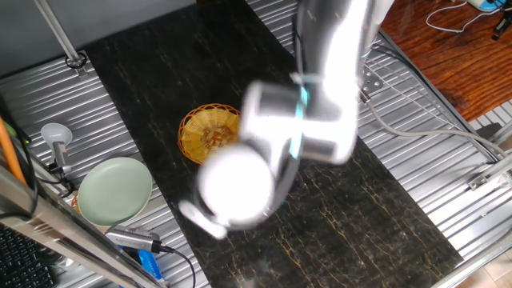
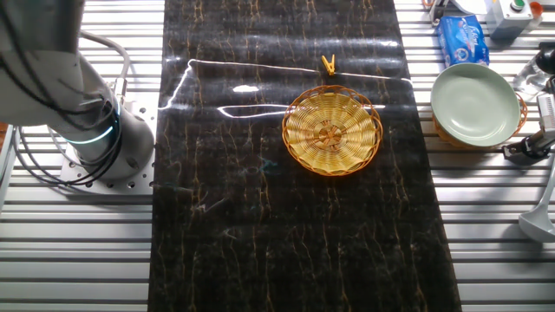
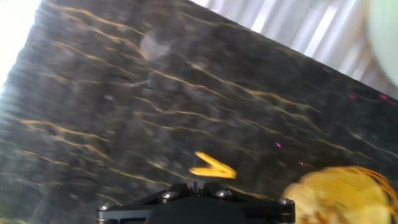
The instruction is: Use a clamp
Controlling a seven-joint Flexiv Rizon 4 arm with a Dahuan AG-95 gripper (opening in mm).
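Here the clamp (image 2: 329, 64) lies flat on the dark marbled mat (image 2: 260, 217), just beside the woven basket (image 2: 332, 130) on its far side in the other fixed view, apart from the rim. In the hand view the clamp (image 3: 212, 167) shows as a small yellow A-shape, blurred, just above the black gripper body at the bottom edge, with the basket (image 3: 339, 196) off to the lower right. The fingers themselves stay out of sight, so whether they are spread or pressed together cannot be told. In one fixed view the blurred arm (image 1: 304, 120) covers part of the basket (image 1: 210, 130). A pale green plate (image 2: 475, 105) sits beyond the mat, well apart from the basket.
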